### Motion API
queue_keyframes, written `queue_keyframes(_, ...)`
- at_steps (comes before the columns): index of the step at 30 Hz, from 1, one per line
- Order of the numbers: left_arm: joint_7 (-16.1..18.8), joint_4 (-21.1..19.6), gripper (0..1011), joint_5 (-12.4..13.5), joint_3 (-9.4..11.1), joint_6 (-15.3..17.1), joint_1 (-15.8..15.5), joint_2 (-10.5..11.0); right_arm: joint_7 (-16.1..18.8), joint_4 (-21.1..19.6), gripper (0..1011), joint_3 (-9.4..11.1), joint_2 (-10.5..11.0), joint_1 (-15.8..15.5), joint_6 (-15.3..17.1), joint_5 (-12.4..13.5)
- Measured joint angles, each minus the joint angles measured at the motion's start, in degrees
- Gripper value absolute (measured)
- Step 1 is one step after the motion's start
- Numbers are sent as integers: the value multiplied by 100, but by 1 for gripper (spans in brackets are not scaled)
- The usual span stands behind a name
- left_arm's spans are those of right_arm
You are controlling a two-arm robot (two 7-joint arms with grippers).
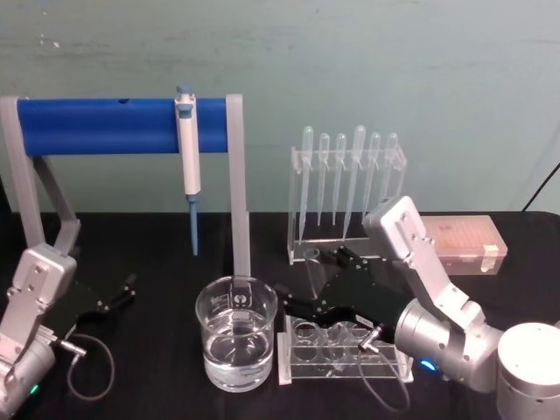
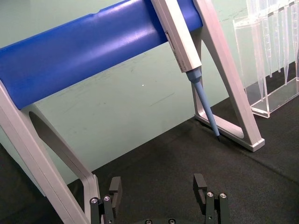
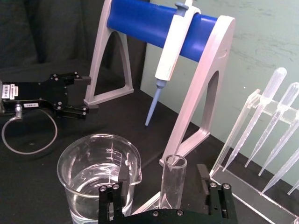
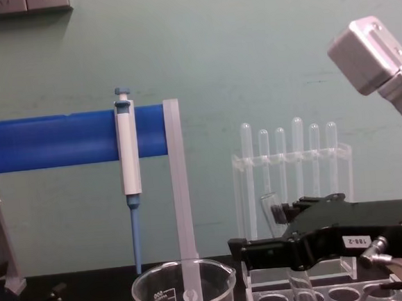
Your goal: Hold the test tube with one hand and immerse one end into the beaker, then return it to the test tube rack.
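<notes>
The test tube [image 3: 173,183] is clear glass and stands slightly tilted in a low clear rack [image 1: 350,365], mouth up [image 4: 273,211]. My right gripper [image 3: 162,179] is open, its two black fingers [image 3: 203,176] on either side of the tube with gaps on both sides. In the head view this gripper [image 1: 293,306] sits just right of the beaker [image 1: 236,341], which holds clear liquid. The beaker [image 3: 96,175] stands close beside the tube. My left gripper [image 1: 120,293] rests open on the table at the left, with nothing between its fingers [image 2: 115,187].
A grey stand with a blue bar [image 1: 122,124] carries a blue-and-white pipettor [image 1: 187,149] behind the beaker. A tall clear rack of thin pipettes [image 1: 348,188] stands behind my right arm. A box of tips [image 1: 464,243] lies at the far right.
</notes>
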Motion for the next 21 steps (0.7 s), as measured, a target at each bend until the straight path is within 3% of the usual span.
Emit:
queue_keyframes(7,0,0,1000,0,0,0,0,0,1,-26,760,108,-67,-47,88,-74)
queue_keyframes(21,0,0,1000,0,0,0,0,0,105,-80,289,367,-191,-182,82,-168)
